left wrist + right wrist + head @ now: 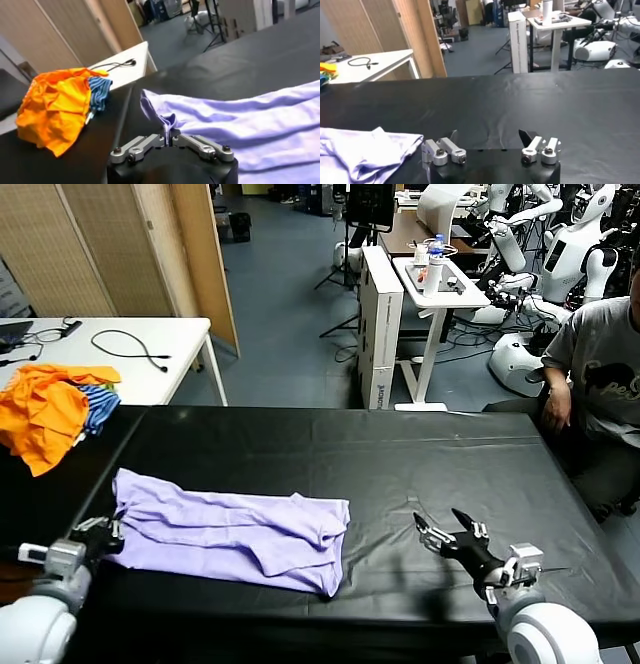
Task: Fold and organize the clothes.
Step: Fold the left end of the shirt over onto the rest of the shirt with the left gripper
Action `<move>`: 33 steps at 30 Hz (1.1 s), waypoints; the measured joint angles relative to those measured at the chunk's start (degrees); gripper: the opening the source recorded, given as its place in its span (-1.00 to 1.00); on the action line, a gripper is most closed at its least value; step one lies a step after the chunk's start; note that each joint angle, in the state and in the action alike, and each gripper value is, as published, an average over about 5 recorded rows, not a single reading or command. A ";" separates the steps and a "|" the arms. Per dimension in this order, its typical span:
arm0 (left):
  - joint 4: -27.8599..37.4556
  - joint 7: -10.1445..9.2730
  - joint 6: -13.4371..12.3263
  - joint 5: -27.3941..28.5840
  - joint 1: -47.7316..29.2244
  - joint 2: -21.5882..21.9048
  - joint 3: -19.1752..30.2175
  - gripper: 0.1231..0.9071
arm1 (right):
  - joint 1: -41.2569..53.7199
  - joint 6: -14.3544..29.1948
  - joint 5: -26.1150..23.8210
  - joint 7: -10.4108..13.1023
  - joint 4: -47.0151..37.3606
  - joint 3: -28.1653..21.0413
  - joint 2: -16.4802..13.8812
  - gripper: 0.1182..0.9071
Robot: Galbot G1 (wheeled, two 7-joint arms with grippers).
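The pale lavender T-shirt (235, 529) lies folded into a long band on the black table (400, 464), plain side up. My left gripper (106, 533) sits at the shirt's left end, shut on a pinch of its fabric (169, 122), as the left wrist view (169, 139) shows. My right gripper (446, 529) is held well above bare table to the right of the shirt, open and empty; in the right wrist view (489, 135) the shirt's right end (367, 152) lies off to the side, apart from it.
A heap of orange and blue-striped garments (50, 409) lies at the table's far left corner (60, 107). A white table with cables (130, 349) stands behind. A seated person (600, 374) is at the table's right edge.
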 joint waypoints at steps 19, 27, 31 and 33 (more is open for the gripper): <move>-12.72 -5.53 6.14 -19.16 -5.32 -9.47 20.01 -0.85 | -5.78 0.57 -0.95 0.05 1.46 5.78 2.83 1.00; -10.00 -5.14 5.19 -14.81 -6.50 -12.56 27.26 -0.85 | -6.19 0.54 -1.31 0.05 1.36 6.29 3.06 1.00; -8.27 -5.06 4.74 -13.52 -7.48 -14.67 29.47 -0.85 | -6.16 0.51 -1.44 0.07 0.99 6.20 2.87 1.00; -7.38 -5.04 4.46 -12.88 -7.98 -15.76 30.30 -0.85 | -6.16 0.49 -1.58 0.08 0.82 6.06 2.78 1.00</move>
